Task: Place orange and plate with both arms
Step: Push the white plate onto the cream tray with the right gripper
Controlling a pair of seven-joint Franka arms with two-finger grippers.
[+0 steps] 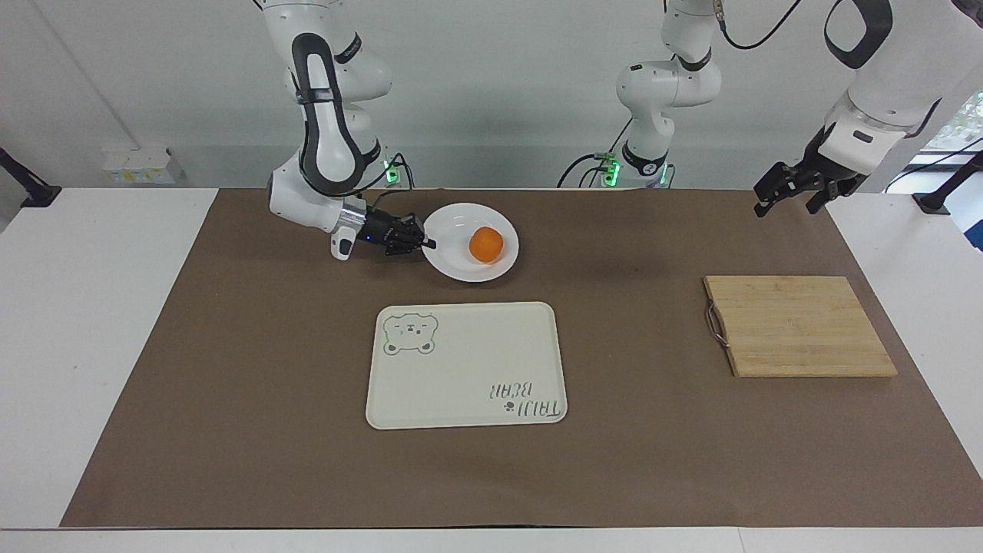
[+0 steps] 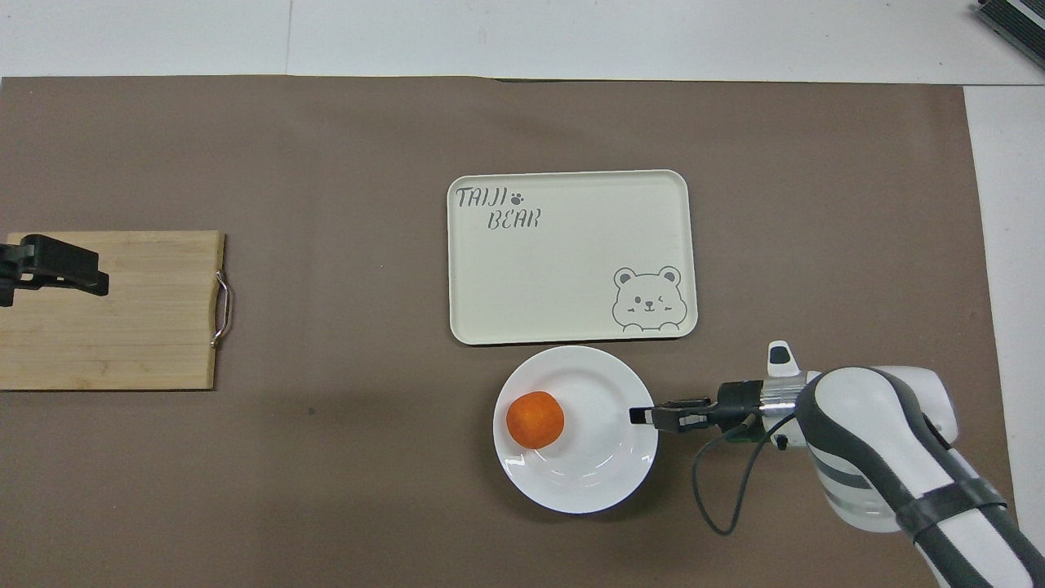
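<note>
You had the right gripper pinched shut on the rim of the plate, upper centre of the facing frame, probably because an edge grip lets the dish be carried whole toward the tray just below it. The orange sat in the plate, off-centre, away from the gripper. Your left gripper waited, jaws spread and empty, at upper right above the board.

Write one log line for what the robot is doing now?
right gripper: shut on plate rim | orange: on plate | left gripper: open, waiting
</note>
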